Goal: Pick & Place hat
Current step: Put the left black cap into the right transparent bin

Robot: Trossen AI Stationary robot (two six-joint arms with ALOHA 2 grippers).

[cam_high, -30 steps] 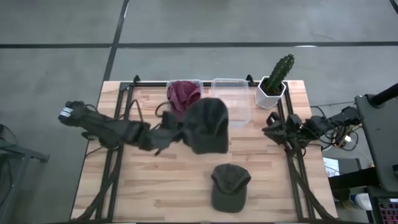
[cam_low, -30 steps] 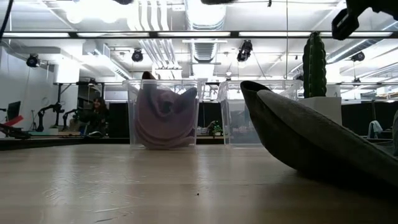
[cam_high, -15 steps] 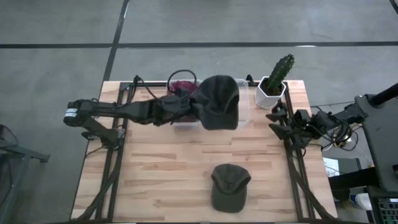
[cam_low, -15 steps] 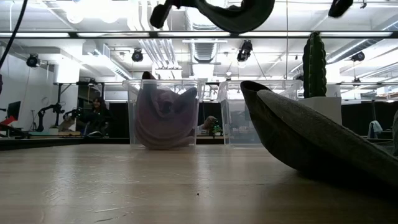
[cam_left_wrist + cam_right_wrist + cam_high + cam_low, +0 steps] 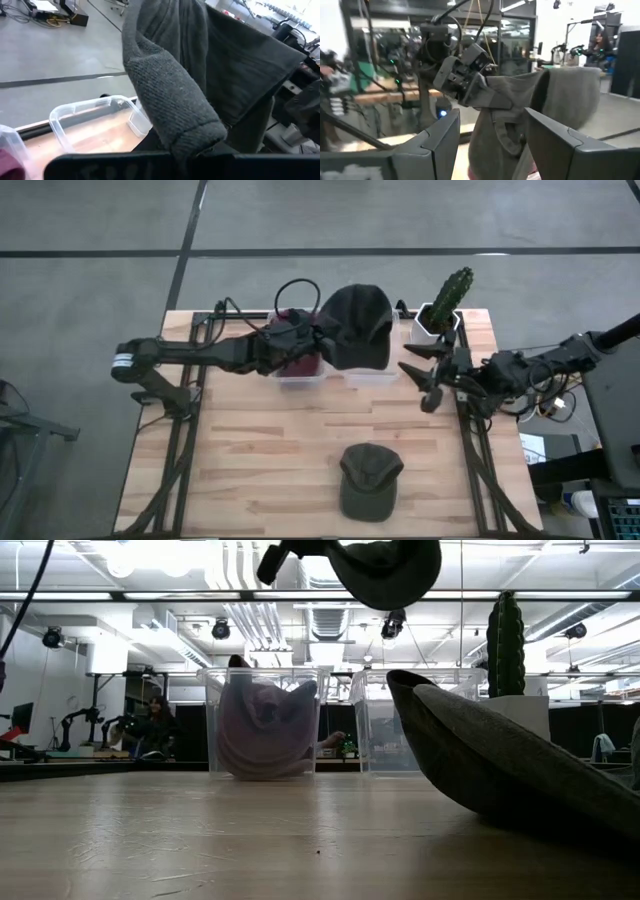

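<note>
Stretching across the wooden table (image 5: 250,470) from its left side, the left arm (image 5: 190,357) lay nearly level and reached toward the back edge, its wrist raised above the two clear bins. The left gripper (image 5: 312,340) was clamped together on a fold of the dark gray hat (image 5: 358,327), which hung in the air over the empty clear bin (image 5: 365,372), beside the bin (image 5: 296,370) that held a maroon cloth (image 5: 293,364). In the low view the hat (image 5: 385,568) sagged from the gripper high above both bins, touching neither. The left wrist view showed the knit fabric (image 5: 175,95) bunched thickly right at the fingers, with the empty bin (image 5: 95,120) below. The right arm (image 5: 545,365) came in from the table's right edge, bent at the elbow, its forearm pointing toward the hat. The right gripper (image 5: 425,375) stood with its fingers spread wide apart, holding nothing, near the front of the white pot (image 5: 435,335) with the cactus (image 5: 450,292) and just to the side of the hanging hat. A second, olive cap (image 5: 368,480) lay flat on the table near the front edge, well apart from both grippers.
</note>
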